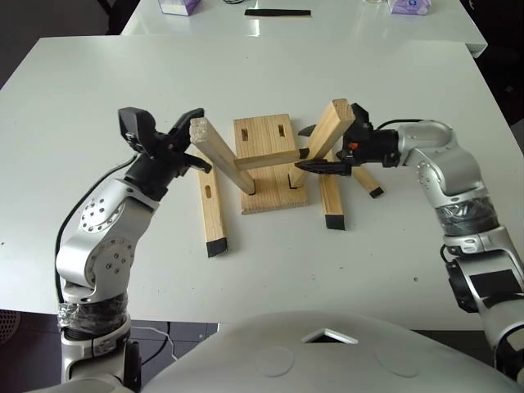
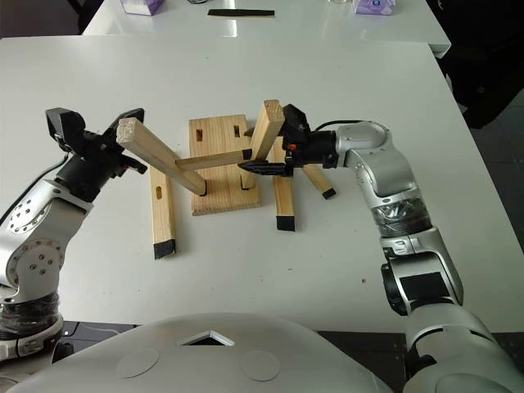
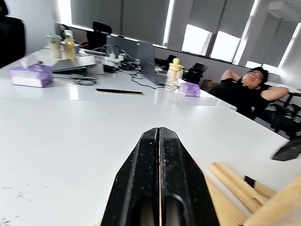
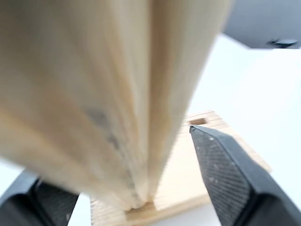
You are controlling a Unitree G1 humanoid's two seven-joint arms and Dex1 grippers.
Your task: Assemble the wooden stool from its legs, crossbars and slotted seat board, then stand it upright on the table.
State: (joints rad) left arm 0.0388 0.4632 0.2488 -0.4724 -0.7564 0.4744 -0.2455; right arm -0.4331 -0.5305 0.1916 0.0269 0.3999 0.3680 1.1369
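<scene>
White table [image 1: 98, 82], smooth and glossy, carries all the parts; slotted seat board [image 1: 260, 135], a flat rectangle of pale wood with visible grain, lies face-down at the table's centre; two square-section legs are seated in its slots, both tilted outward: left leg [image 1: 221, 155] leans to the robot's left with a rough sawn top end, right leg [image 1: 327, 131] leans to the right; a thin flat crossbar [image 1: 268, 158] spans between them above the board; two spare legs and a spare crossbar lie flat on the table, each with a black-capped end: one [image 1: 212, 209] just left of the board, one [image 1: 331, 201] just right of it, the shorter-looking crossbar [image 1: 367, 180] beyond that; right gripper [image 1: 301, 147] straddles the right leg low down, jaws spread, its textured black pad [image 4: 221, 174] standing apart from the wood with the board visible in the gap; left gripper [image 3: 160, 134] sits beside the left leg's top end, its tapered black fingers pressed together on nothing; contact with that leg cannot be told.
</scene>
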